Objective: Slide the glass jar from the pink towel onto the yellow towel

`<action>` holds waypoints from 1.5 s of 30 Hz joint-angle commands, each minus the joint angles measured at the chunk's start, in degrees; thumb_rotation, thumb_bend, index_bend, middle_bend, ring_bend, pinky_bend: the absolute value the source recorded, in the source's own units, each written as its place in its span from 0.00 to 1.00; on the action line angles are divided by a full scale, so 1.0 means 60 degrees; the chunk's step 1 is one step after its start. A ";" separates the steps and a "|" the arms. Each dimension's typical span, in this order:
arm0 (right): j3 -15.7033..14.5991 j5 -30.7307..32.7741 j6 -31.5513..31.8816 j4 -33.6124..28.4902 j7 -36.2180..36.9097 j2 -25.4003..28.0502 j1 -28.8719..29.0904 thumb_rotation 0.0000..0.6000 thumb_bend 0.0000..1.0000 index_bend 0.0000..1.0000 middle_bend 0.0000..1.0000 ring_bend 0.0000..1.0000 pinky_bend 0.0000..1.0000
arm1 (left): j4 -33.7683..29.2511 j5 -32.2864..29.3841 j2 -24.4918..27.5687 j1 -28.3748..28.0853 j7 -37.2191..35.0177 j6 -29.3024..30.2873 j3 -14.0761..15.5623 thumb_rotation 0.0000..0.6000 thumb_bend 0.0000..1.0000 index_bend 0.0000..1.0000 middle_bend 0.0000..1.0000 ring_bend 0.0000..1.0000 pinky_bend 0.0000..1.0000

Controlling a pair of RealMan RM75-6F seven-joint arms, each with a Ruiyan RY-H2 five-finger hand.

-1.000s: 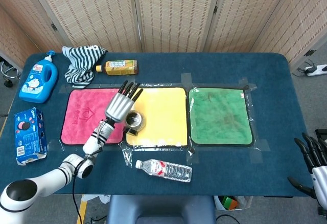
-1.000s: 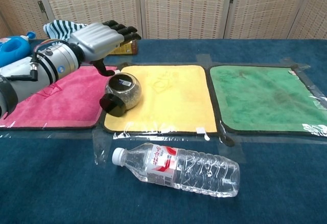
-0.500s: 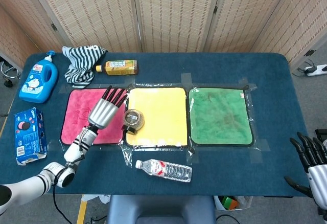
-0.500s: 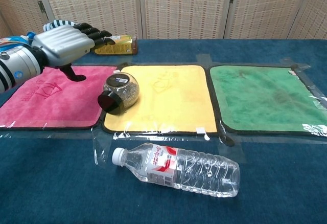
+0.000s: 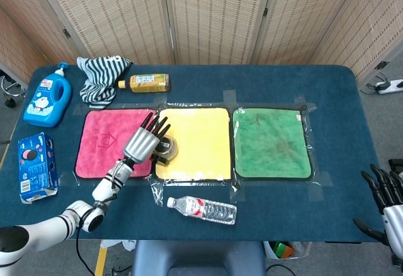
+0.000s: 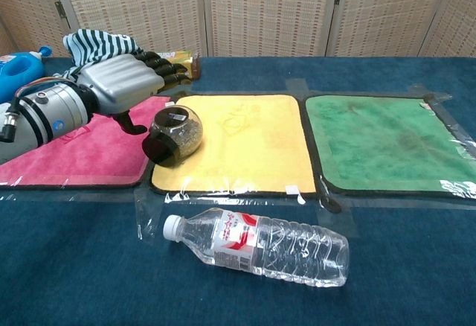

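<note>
Glass jar (image 6: 175, 134) lies tipped at yellow towel (image 6: 253, 147) left edge, lid toward the pink towel (image 6: 74, 151). Left hand (image 6: 123, 84), fingers extended, empty, just left; right hand (image 5: 385, 197) well apart.

glass jar (image 6: 175, 135) (tipped) beside left hand (image 6: 126, 86)

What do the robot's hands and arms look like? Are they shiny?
The left hand has a silvery grey, slightly shiny metal-looking back with black fingers. Its forearm is a light grey tube with dark rings, a small blue dot and a thin black cable at the wrist. In the head view, that arm is white and rounded. The right hand also shows black fingers on a pale body.
</note>
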 commanded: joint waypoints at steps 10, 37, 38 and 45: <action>-0.0002 -0.0006 0.0101 -0.0019 -0.0018 0.0028 -0.0066 1.00 0.16 0.00 0.00 0.01 0.00 | -0.0270 -0.0584 -0.0473 -0.0479 0.0299 -0.0225 -0.0609 1.00 0.30 0.00 0.00 0.00 0.00; 0.0145 -0.1598 -0.2381 -0.1546 -0.1832 0.1057 0.1829 1.00 0.16 0.00 0.00 0.02 0.00 | -0.2594 -0.1130 0.1414 0.0960 -0.0991 0.1834 -0.1076 1.00 0.37 0.02 0.00 0.00 0.00; 0.0211 -0.1663 -0.2646 -0.1672 -0.1931 0.1094 0.2044 1.00 0.16 0.00 0.00 0.02 0.00 | -0.2746 -0.1071 0.1562 0.1064 -0.1030 0.1956 -0.1039 1.00 0.38 0.03 0.00 0.00 0.00; 0.1015 -0.1089 -0.5529 -0.2563 -0.2576 0.0878 0.4125 1.00 0.17 0.00 0.01 0.05 0.00 | -0.3707 -0.0714 0.2404 0.1794 -0.1227 0.2716 -0.0707 1.00 0.38 0.05 0.00 0.00 0.00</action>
